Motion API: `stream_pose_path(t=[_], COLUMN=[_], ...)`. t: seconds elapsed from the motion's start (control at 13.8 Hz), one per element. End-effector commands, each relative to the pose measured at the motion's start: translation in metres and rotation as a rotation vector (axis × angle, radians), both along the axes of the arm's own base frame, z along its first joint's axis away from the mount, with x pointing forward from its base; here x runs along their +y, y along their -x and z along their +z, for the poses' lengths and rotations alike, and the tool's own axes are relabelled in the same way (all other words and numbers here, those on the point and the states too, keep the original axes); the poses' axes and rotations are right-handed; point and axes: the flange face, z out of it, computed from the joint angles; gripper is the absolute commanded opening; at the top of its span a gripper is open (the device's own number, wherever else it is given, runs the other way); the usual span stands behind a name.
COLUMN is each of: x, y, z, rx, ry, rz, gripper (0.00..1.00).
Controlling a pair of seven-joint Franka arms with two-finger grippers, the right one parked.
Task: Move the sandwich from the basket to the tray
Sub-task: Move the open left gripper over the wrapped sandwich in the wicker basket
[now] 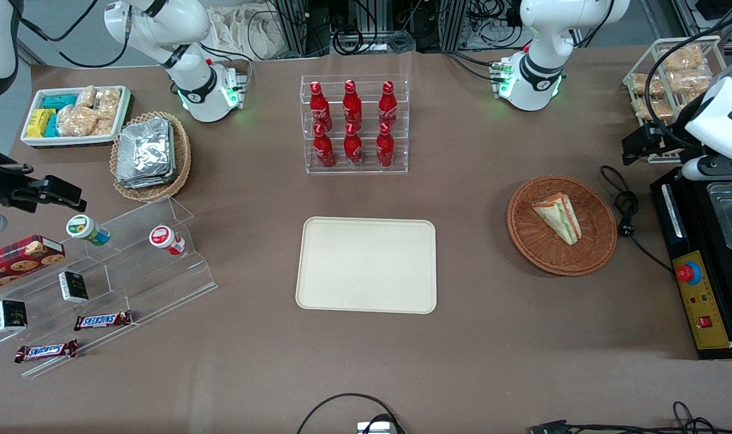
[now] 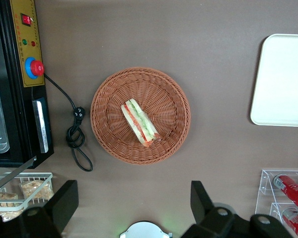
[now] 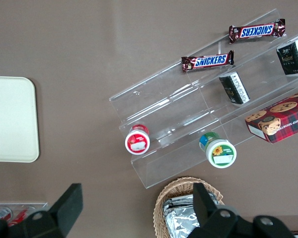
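**Sandwich in basket, claw wide and empty**

Cream and smooth, the rectangular tray (image 1: 366, 265) with rounded corners and a low rim lies bare in the middle of the brown table (image 1: 366, 374). Toward the working arm's end sits the round, reddish-brown woven basket (image 1: 562, 225), and in it the triangular sandwich (image 1: 558, 216) lies in clear wrap, its white bread layered with green and red. High above the table, the claw (image 2: 131, 198) hangs with its fingers spread wide, holding nothing.

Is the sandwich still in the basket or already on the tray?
In the basket: the sandwich lies on its wicker floor, the tray is bare, and the open gripper hangs high above.
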Motion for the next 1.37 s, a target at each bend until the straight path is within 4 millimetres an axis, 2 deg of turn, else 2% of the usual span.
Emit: stream_pose_path(t=[0.0, 0.22, 0.43, 0.72, 1.3], x=[-0.003, -0.004, -0.017, -0.016, -0.008], y=[-0.001, -0.003, -0.004, -0.001, 0.029], z=[0.006, -0.003, -0.027, -0.049, -0.12], rx=[0.004, 0.019, 0.051, 0.054, -0.003], ry=[0.008, -0.006, -0.045, -0.038, -0.043], rz=[0.013, 0.024, 0.11, 0.126, 0.251], gripper=[1.0, 1.0, 1.0, 1.0, 1.0])
